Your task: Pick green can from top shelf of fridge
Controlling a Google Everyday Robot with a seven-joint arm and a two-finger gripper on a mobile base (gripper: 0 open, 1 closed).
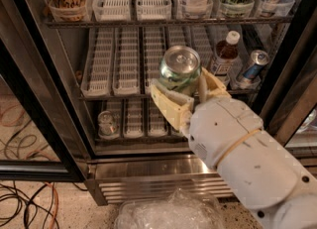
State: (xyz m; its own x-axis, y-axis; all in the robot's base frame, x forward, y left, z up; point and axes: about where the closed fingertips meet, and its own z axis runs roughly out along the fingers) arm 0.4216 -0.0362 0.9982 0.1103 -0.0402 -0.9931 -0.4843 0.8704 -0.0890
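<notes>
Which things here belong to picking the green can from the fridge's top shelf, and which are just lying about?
Job: green can, held in the gripper in front of the open fridge; top shelf.
Lying about: brown bottle; blue can; floor cables; crumpled clear plastic.

Speckled floor (74,212), cables (24,204) at left, clear plastic (168,216), perhaps a bag, gripper (187,88) holding green can (179,68) above
</notes>
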